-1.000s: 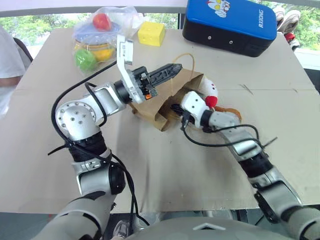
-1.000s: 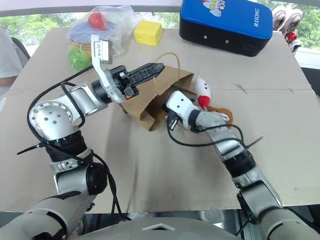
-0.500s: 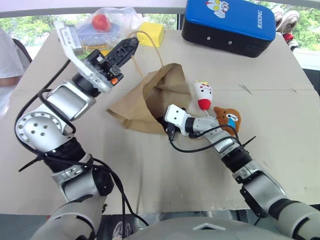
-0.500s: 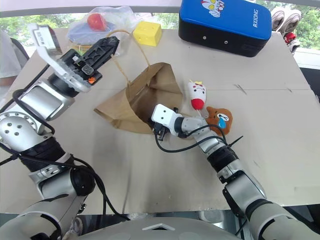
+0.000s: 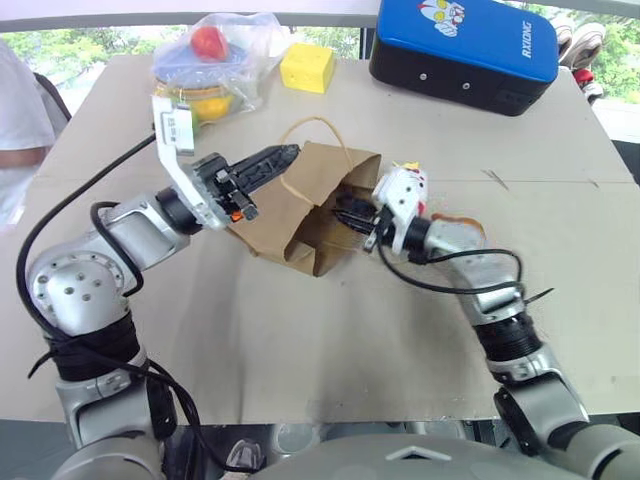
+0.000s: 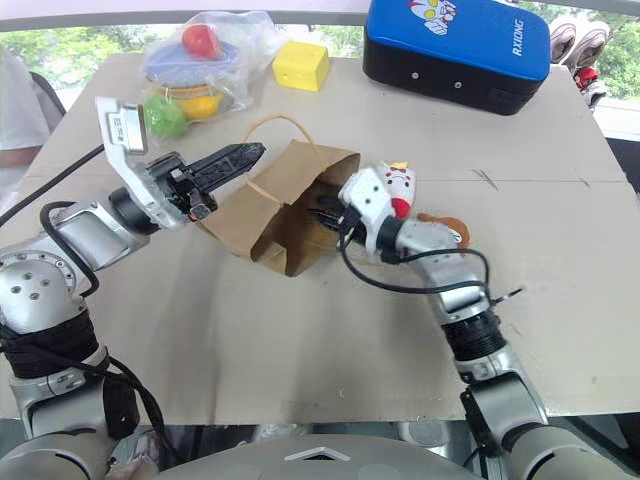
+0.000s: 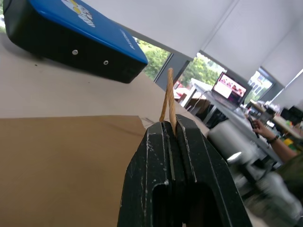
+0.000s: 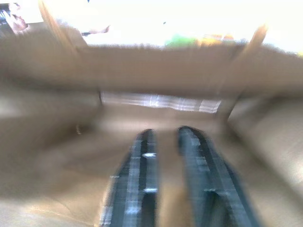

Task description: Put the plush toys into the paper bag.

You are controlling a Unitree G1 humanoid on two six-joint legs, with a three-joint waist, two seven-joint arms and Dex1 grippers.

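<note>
Our left tool [image 5: 283,154] is pinched on a loop handle [image 7: 167,97] of the paper bag [image 5: 305,205], holding its mouth up; our right tool [image 5: 348,212], fingers slightly parted with nothing between them, reaches into that mouth. We risk dragging the bag or crumpling its rim. Both toys lie just behind the right tool: the white-and-red one [image 6: 398,184] and the brown one [image 5: 462,222]. Bare table [image 5: 300,340] gives us room nearer the robot.

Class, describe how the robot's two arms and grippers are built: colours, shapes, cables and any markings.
Both arms are silver-grey metal with rounded joint housings and black segments, and loose black cables loop alongside them. The left gripper has two long black ridged fingers, scuffed in the wrist view, on a white bracket with orange detail. The right gripper has black fingers behind a white wrist block.
</note>
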